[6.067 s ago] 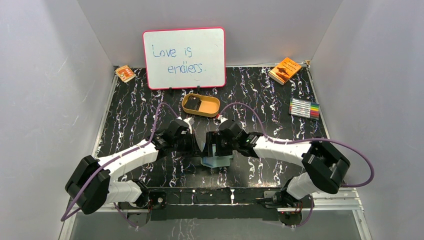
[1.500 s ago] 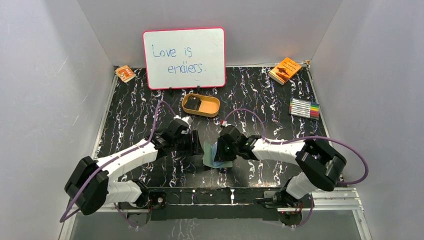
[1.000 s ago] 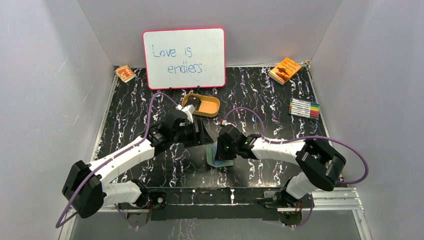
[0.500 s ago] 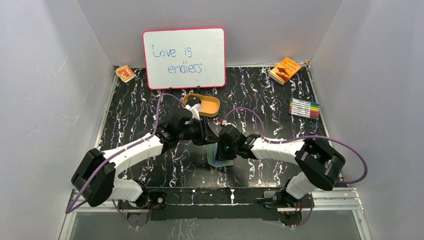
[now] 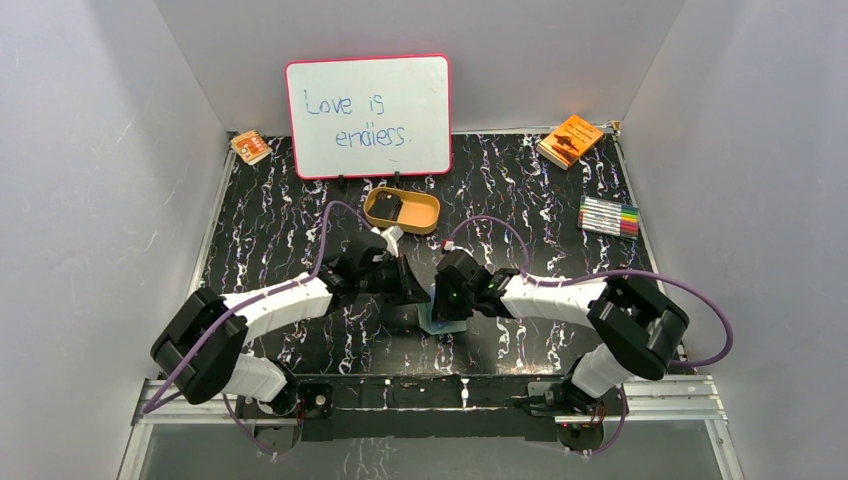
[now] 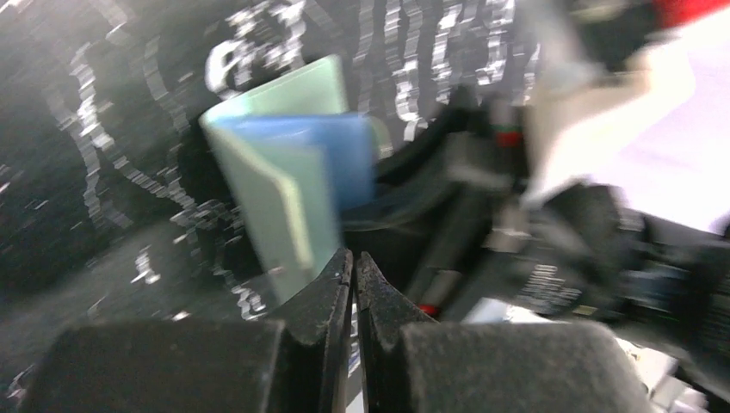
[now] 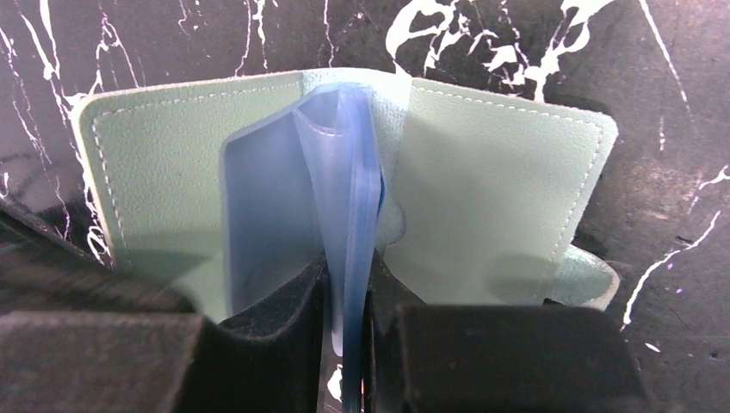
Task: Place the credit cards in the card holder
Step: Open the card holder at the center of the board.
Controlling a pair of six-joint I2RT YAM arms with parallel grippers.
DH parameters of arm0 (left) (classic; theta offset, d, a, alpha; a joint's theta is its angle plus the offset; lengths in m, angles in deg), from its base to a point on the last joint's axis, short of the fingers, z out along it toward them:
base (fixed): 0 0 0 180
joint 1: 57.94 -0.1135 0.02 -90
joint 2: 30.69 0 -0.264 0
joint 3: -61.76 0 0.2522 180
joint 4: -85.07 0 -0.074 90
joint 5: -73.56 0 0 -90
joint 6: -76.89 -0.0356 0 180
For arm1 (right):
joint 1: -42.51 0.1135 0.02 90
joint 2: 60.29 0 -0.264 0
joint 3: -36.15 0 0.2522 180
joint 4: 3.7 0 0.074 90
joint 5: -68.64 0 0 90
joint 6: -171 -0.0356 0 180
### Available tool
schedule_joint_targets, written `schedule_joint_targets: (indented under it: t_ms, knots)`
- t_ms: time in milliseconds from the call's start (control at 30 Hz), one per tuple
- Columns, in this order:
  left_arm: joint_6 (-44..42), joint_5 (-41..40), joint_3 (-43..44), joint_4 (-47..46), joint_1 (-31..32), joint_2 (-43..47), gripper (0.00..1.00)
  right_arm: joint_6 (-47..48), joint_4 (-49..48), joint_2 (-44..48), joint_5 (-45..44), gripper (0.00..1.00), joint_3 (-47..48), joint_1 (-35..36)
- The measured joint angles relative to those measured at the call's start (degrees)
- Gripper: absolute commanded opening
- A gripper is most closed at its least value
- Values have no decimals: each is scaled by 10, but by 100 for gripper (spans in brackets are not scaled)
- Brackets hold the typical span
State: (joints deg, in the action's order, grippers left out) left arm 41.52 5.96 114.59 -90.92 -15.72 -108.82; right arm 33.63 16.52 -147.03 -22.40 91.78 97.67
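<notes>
Two-handed loading step. Nearest, pinched between the nearly closed jaws of the right gripper (image 7: 344,288): the bluish sleeves (image 7: 344,163) of the card holder (image 7: 491,189), splayed open on the table directly beneath. Hold the pinch upright so that one pocket gapes. Just left of that, shut tight with nothing visible between the jaws: left gripper (image 6: 354,268), tips close to the holder's green cover. Open before fetching. Farther ahead of both grippers, lying in the oval tray (image 5: 426,213): a dark credit card (image 5: 388,208). Grip by a short edge, carry level, slide in along the held sleeve.
</notes>
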Motion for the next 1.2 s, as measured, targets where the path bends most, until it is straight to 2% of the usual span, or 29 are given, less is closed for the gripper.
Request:
schedule_joint_targets:
  t_ms: [167, 433, 667, 833, 900, 967, 1200]
  knots:
    - [-7, -22, -34, 44, 0, -9, 2, 0, -6, 0, 0, 23, 0, 1]
    - [-29, -50, -36, 80, 0, -12, 0, -1, -7, 0, 0, 23, 0, 1]
    - [-44, -72, -36, 100, 0, -61, 0, -6, -35, 13, 12, 23, -5, 1]
    - [-47, -72, -34, 95, -1, -70, 0, -10, -49, 17, 21, 17, -5, 1]
    - [-48, -73, -34, 97, -1, -68, 0, -12, -49, 16, 21, 12, -5, 1]
    - [-52, -80, -34, 101, -1, -64, 0, -13, -49, 14, 21, 1, -5, 1]
    - [-76, -118, -34, 153, 0, -24, 0, -20, -51, -1, 18, 0, -4, 1]
